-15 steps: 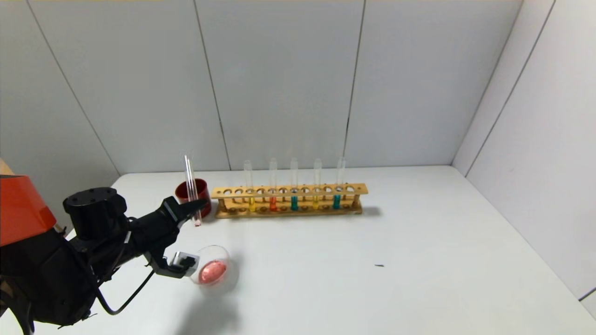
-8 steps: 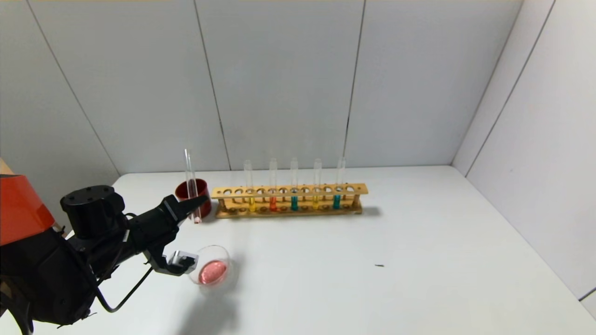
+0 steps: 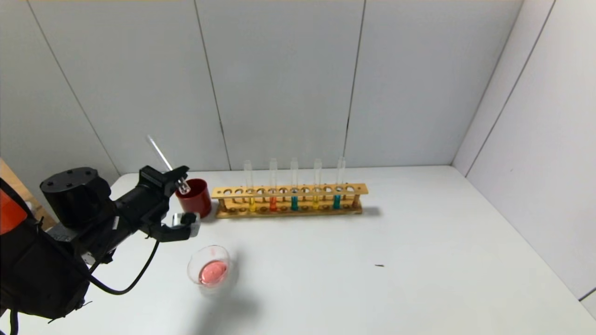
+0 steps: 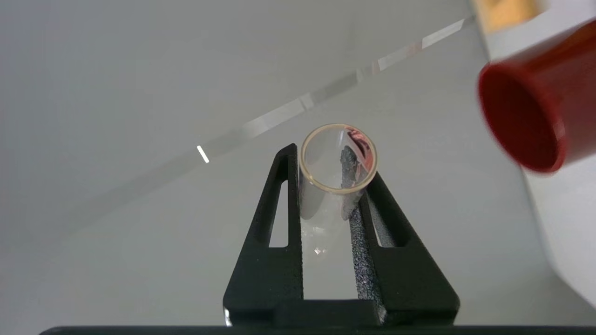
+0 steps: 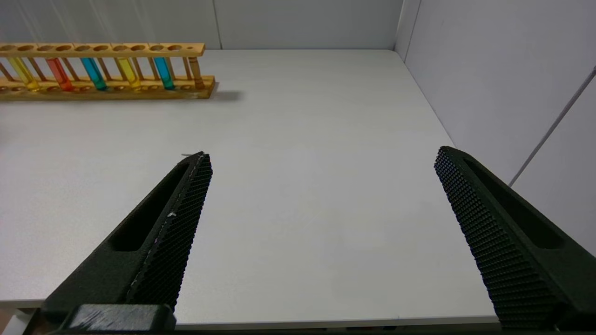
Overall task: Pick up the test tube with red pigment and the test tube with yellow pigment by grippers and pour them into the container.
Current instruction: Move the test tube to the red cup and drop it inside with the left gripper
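You have the left gripper (image 3: 179,179) raised at the left of the table (image 3: 419,260), its two fingers (image 4: 279,223) clenched on a glass test tube (image 3: 165,163) that looks emptied, with only a reddish trace inside its mouth in the left wrist view; this seems to be the test tube with red pigment, though you cannot be sure from the glass alone. The tube is tilted, its round bottom leaning up and away to the left of the claw and its open end poking out on the claw's right side, just above the rim of the dark red cup (image 3: 193,197), which stands right beside the claw. Below and slightly to the right of the claw, nearer to you, sits the container (image 3: 209,270), a clear dish with pink-red liquid pooled in it, apart from the claw. Further right of the claw, past the cup, the wooden rack (image 3: 288,201) runs across the table with five tubes standing upright in it: from left to right a test tube with yellow pigment (image 3: 251,193), an orange-red tube (image 3: 273,193), a teal tube (image 3: 294,193), a second yellow tube (image 3: 316,191) and a second teal tube (image 3: 337,191). Your right gripper (image 5: 321,186) hangs over the table's right near part, well apart from the rack, fingers spread wide and holding nothing
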You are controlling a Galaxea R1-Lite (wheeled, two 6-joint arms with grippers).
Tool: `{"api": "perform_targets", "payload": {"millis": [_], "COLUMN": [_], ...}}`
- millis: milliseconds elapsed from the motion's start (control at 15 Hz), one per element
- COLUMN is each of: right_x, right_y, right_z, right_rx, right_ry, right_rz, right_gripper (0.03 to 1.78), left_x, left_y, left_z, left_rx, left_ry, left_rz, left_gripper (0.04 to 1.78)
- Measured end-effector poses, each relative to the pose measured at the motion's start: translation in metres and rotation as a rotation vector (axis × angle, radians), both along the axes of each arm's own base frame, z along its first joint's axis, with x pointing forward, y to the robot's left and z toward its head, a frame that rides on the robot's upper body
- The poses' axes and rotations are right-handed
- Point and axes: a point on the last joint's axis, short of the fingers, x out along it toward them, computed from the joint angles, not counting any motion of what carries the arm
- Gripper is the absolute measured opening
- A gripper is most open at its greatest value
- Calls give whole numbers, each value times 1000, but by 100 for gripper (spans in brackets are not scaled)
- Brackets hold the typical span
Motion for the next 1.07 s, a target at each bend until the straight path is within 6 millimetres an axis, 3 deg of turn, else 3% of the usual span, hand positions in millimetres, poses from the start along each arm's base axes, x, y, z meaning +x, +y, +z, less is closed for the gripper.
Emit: {"api": "perform_targets", "payload": {"millis": [200, 467, 733, 1067], "right_x": [0, 0, 0, 0], "right_y": [0, 0, 0, 0], "right_z": [0, 0, 0, 0], "right_rx": [0, 0, 0, 0], "right_ry": [0, 0, 0, 0], "right_rz": [0, 0, 0, 0], "right_gripper": [175, 175, 175, 175], "left_x": [-1, 10, 45, 61], "left_y": [-13, -20, -26, -34], "left_z": [30, 47, 58, 49], "left_rx": [-407, -997, -1508, -1679], "left_ry": [4, 9, -6, 212], "left_rz": [278, 478, 390, 201], "left_gripper": [34, 34, 34, 34]}}
